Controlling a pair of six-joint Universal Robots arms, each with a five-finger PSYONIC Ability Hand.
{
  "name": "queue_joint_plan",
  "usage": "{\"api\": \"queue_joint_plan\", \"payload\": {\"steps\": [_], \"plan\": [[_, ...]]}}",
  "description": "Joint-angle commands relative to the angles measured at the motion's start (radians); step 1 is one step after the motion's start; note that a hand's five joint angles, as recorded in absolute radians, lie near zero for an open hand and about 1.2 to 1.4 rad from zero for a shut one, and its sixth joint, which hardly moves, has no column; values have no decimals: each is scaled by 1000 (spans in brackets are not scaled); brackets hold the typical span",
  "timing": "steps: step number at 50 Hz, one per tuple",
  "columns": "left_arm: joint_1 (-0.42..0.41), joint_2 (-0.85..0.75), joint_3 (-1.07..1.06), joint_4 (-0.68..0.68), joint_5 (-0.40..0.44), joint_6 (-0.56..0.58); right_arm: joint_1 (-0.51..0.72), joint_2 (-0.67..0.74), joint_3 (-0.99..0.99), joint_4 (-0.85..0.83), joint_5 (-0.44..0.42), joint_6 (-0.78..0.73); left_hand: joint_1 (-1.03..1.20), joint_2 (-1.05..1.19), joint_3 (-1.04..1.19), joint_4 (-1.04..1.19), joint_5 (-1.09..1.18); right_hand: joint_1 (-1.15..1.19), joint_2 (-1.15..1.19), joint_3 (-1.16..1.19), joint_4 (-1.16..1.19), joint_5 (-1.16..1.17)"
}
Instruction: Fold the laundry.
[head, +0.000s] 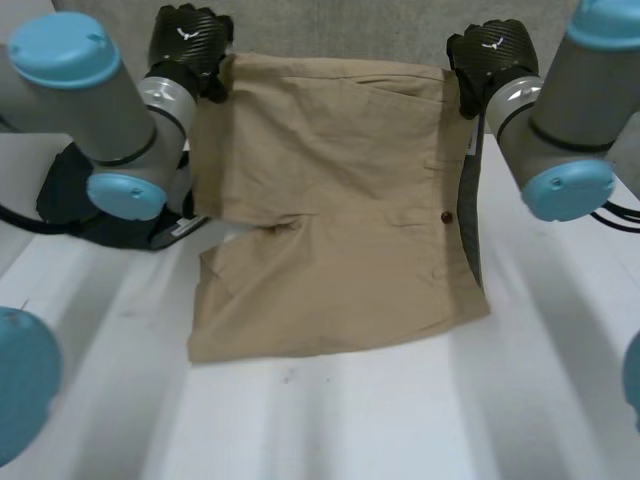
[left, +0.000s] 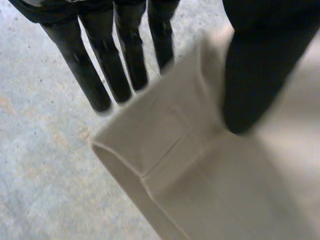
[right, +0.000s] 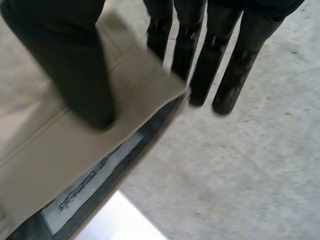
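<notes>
Shorts (head: 330, 200), near edge on the table (head: 350, 425), are pinched at the far corners by left hand (head: 190, 45) and right hand (head: 492, 50).

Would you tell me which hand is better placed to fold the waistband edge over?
Probably the right hand: it pinches the shorts at their waistband corner; the left hand holds a leg hem corner.

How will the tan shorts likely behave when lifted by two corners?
Probably floppy: the tan shorts hang between the left hand and right hand, lower part draped on the table. Likely light: thumb-and-finger pinches at two corners hold them.
</notes>
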Motion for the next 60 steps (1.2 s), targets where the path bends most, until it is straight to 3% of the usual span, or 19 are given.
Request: {"api": "queue_joint_plan", "payload": {"steps": [1, 9, 16, 25, 29, 34, 41, 50, 60], "plan": [[-37, -121, 124, 13, -3, 0, 4, 91, -2, -34, 57, -147, -541, -643, -644, -646, -610, -558, -714, -745, -751, -745], [-55, -67, -71, -22, -15, -4, -2, 38, 40, 50, 92, -164, -541, -643, -644, -646, -610, -558, -714, -745, -751, -745], [-72, 130, -471, -52, -12, -9, -7, -135, 266, 130, 68, -171, -534, -636, -637, -639, -603, -558, -714, -745, -751, -745], [-89, 483, -1054, 37, -12, 0, -51, -339, 665, 231, -104, -178, -434, -536, -538, -540, -504, -558, -714, -745, -751, -745], [-83, 587, -1245, 36, -6, 0, -96, -369, 818, 240, -188, -181, -200, -302, -303, -305, -269, -425, -581, -612, -617, -612], [-72, 615, -1393, 40, -3, 0, -126, -399, 1006, 143, -316, -185, -129, -231, -232, -234, -198, -377, -533, -564, -570, -565], [-31, 588, -1430, 135, -3, 0, -157, -398, 1141, -100, -334, -185, -167, -269, -270, -272, -236, -374, -530, -561, -567, -562], [-26, 487, -1380, 175, -6, 0, -165, -326, 1152, -232, -336, -185, -135, -237, -238, -240, -204, -184, -340, -371, -376, -371], [-26, 431, -1321, 191, -6, 0, -159, -257, 1097, -249, -334, -187, 253, 151, 149, 147, 183, 45, -111, -142, -148, -142]]}}
